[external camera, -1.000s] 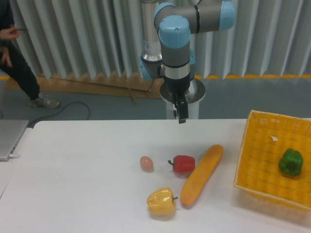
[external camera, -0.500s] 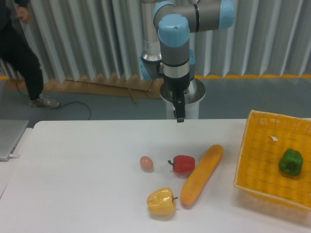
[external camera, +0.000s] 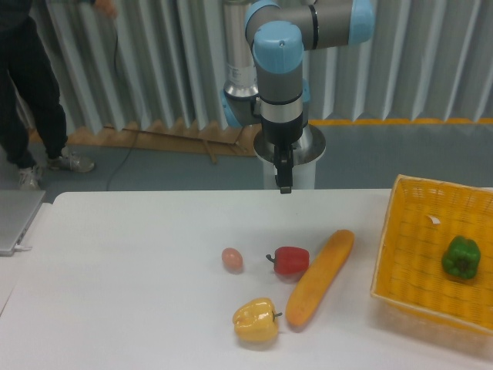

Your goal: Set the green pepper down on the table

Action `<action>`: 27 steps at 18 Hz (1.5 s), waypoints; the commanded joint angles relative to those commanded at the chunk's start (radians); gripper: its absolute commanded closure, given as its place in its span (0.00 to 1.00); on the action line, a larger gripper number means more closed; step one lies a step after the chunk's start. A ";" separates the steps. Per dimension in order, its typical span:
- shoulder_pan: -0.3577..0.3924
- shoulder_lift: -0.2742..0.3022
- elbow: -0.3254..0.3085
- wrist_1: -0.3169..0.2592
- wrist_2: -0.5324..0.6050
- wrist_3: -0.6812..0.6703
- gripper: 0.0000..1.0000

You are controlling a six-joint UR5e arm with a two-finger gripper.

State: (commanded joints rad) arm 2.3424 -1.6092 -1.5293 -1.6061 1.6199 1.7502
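The green pepper (external camera: 461, 257) lies inside the yellow woven basket (external camera: 416, 254) at the right edge of the white table (external camera: 131, 277). My gripper (external camera: 284, 179) hangs point-down over the table's far edge, well left of the basket and above the other vegetables. Seen edge-on, its dark fingers look pressed together, and nothing is between them.
On the table lie a red pepper (external camera: 290, 260), a yellow pepper (external camera: 256, 321), a long orange vegetable (external camera: 320, 277) and a small egg-like thing (external camera: 232, 259). A grey laptop (external camera: 14, 220) sits at the left edge. A person (external camera: 27, 77) stands behind, at the far left.
The gripper has barely shifted, its tip a touch to the left. The person at the back left has stepped further into view. Pepper and basket have not moved.
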 joint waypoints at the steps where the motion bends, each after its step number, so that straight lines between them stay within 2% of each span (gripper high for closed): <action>1: 0.003 0.000 0.005 0.000 -0.009 -0.001 0.00; 9: 0.041 0.003 0.011 0.000 -0.057 -0.014 0.00; 27: 0.037 0.002 0.006 0.002 -0.051 -0.017 0.00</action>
State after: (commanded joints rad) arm 2.3792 -1.6076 -1.5232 -1.6045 1.5692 1.7334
